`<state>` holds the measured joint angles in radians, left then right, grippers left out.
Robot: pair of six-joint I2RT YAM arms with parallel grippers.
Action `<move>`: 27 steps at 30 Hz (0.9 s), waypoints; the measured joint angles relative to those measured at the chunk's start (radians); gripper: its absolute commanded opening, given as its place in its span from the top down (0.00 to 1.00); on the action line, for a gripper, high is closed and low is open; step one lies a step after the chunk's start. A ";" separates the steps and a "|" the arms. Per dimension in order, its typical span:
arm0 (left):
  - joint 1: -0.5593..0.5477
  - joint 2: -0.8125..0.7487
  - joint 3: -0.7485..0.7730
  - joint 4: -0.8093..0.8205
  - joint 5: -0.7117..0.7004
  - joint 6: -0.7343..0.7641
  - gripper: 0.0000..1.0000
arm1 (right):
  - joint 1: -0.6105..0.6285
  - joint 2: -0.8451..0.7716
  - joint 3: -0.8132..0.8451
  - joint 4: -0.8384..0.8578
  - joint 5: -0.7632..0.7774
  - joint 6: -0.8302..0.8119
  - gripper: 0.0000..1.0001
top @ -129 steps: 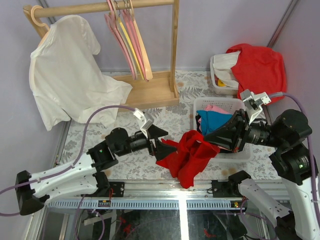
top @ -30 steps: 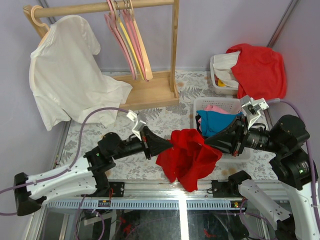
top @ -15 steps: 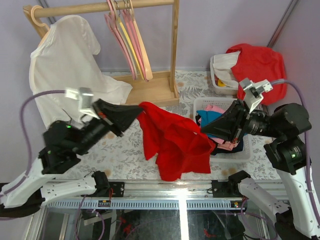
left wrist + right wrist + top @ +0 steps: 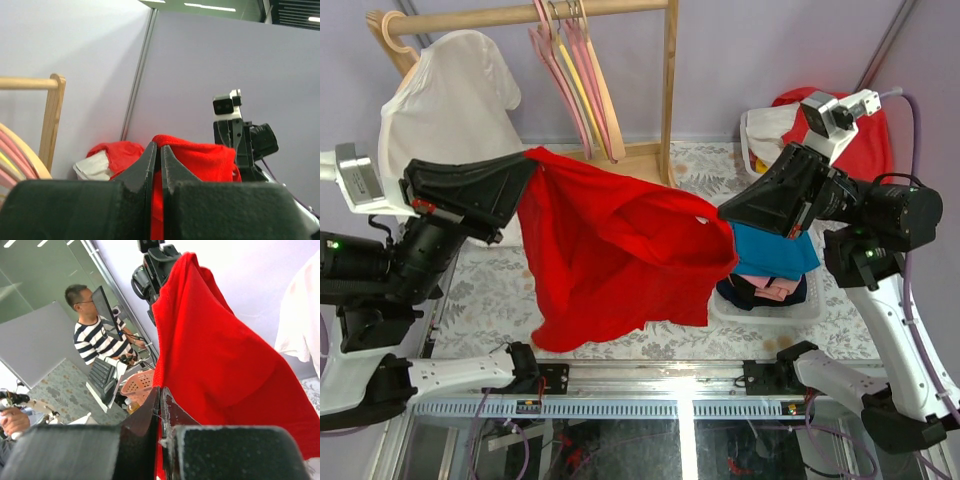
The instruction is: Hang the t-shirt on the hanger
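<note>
**Red shirt stretched between my two grippers, hanger not yet reached**

The tall pale wooden clothes rack (image 4: 668, 100) stands at the far side of the patterned table (image 4: 490, 290), with a white cloth t-shirt (image 4: 450, 120) draped at its left end. In front of it hangs the bright red short-sleeved cloth t-shirt (image 4: 610, 250). It is lifted off the table and spread like a sheet between my arms, its lower hem sagging towards the near edge. The pale natural-wood hanger (image 4: 608, 110) with flat sloping arms hangs on the rail just beside the pink hangers (image 4: 560, 80). It sits behind the shirt's upper edge and apart from it, and I cannot make out its hook clearly.

My left gripper (image 4: 527, 166) is pressed together on the shirt's upper left edge; its wrist view shows red cloth squeezed in the narrow slit between the jaws. My right gripper (image 4: 723, 213) pinches the upper right edge the same way.

I judge the cloth to be light, limp and easily bunched, with no shape of its own. To dress the hanger I would want a hold near the collar or shoulder seams, but I cannot tell which part I have.
</note>
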<state>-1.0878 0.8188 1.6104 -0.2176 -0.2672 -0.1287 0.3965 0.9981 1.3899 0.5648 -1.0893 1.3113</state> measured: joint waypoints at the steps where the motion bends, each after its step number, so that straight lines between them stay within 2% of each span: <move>1: 0.000 0.024 0.032 0.000 -0.003 0.013 1.00 | 0.000 -0.001 0.002 -0.019 0.000 -0.007 1.00; 2: 0.000 0.045 0.051 0.002 -0.004 0.022 1.00 | 0.000 -0.006 0.007 -0.062 0.004 -0.039 1.00; 4: 0.000 0.092 0.088 0.004 -0.013 0.042 1.00 | 0.000 -0.027 0.054 -0.263 0.034 -0.185 1.00; 9: 0.000 0.151 0.056 0.005 -0.087 0.082 1.00 | 0.000 -0.076 0.201 -0.848 0.229 -0.602 1.00; 13: 0.000 0.156 -0.014 -0.019 -0.128 0.089 1.00 | 0.000 -0.109 0.177 -1.061 0.307 -0.755 1.00; 16: 0.000 0.148 -0.032 -0.039 -0.153 0.092 1.00 | 0.000 -0.101 0.143 -1.114 0.310 -0.793 1.00; 19: 0.000 0.123 -0.035 -0.058 -0.172 0.100 1.00 | 0.000 -0.096 0.102 -1.094 0.272 -0.791 1.00; 27: -0.005 0.068 -0.018 -0.090 -0.184 0.116 1.00 | 0.000 -0.116 0.005 -0.852 0.120 -0.649 1.00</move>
<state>-1.0924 0.8871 1.5929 -0.3077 -0.4515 -0.0124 0.3965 0.8825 1.3949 -0.2874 -0.9695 0.6628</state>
